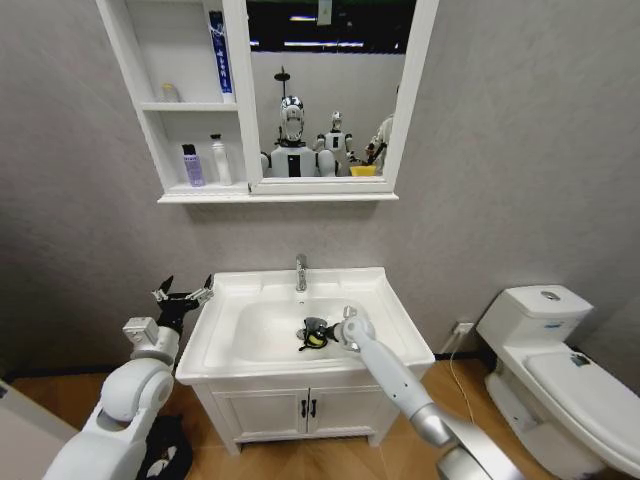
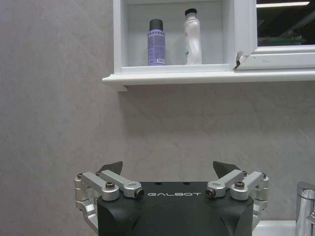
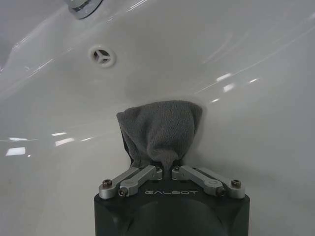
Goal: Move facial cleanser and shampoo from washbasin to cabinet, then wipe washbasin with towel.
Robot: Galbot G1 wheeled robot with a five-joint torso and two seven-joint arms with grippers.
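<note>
Wiping step: the right gripper [image 3: 166, 169], clamped on the small dark grey cloth towel [image 3: 161, 132], presses it into the white ceramic washbasin [image 1: 392, 318] bowl near the centre drain [image 3: 102, 55]; keep steady contact, sweeping overlapping passes, while the left gripper [image 1: 183, 294] idles spread apart beyond the washbasin's left edge.
</note>
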